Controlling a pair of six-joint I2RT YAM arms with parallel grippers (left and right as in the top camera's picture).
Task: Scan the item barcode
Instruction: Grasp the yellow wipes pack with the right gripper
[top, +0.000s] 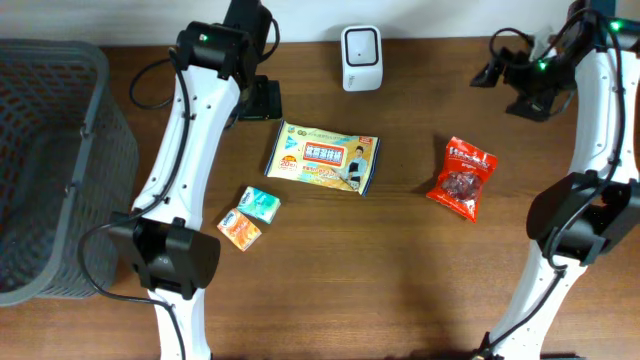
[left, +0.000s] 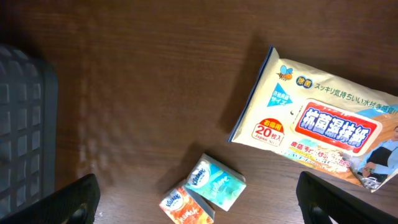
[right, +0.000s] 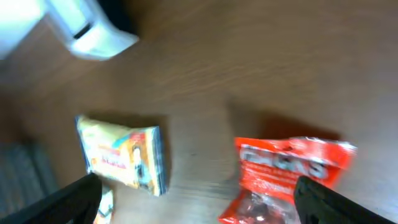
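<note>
Looking down from overhead, the wipes pack (top: 324, 158) lies flat on the bench (top: 400, 290) below the scanner (top: 360, 58); both fingertip pairs are hard to make out. In the left wrist view, the left fingers (left: 78, 199) are spread and empty, and the pack ahead is cut off at the right edge. In the blurred right wrist view, the right fingers (right: 333, 199) are spread, with the pack well ahead and to the left.

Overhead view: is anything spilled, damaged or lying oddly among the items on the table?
Nothing stands out. The wipes pack and the red snack bag lie flat and look intact. The two small packs sit together, and the scanner stands at the back, apart from them. Nothing is spilled.
</note>
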